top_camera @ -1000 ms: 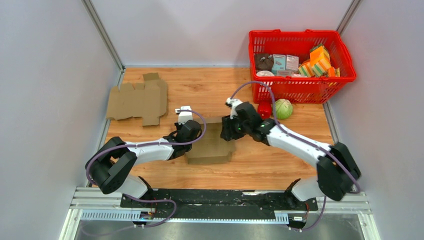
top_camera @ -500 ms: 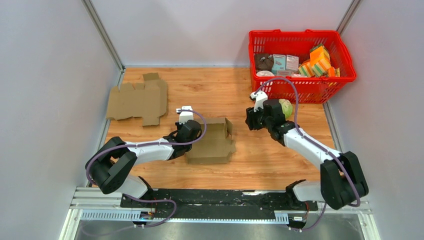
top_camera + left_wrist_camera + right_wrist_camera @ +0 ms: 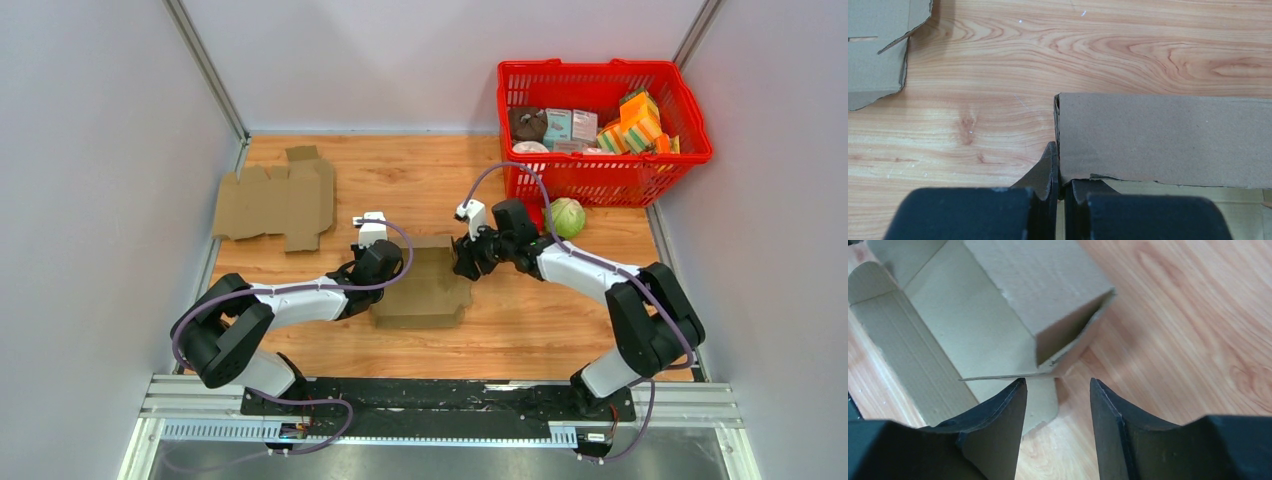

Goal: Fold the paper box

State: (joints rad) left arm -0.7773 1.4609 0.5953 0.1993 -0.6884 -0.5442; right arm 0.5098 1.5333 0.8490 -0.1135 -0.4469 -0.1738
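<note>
The brown paper box lies partly folded in the middle of the table. My left gripper is shut on the box's left wall; in the left wrist view the fingers pinch the edge of the upright cardboard wall. My right gripper is open at the box's right far corner. In the right wrist view the fingers straddle the corner of a raised flap, with the box floor below it.
A second flat cardboard blank lies at the far left. A red basket with groceries stands at the far right, a green cabbage in front of it. Wooden tabletop, walls on both sides.
My right gripper pulled back to the right toward the basket, then returned to the box's right far corner. The raised right flap is still standing up. The left gripper has not moved.
</note>
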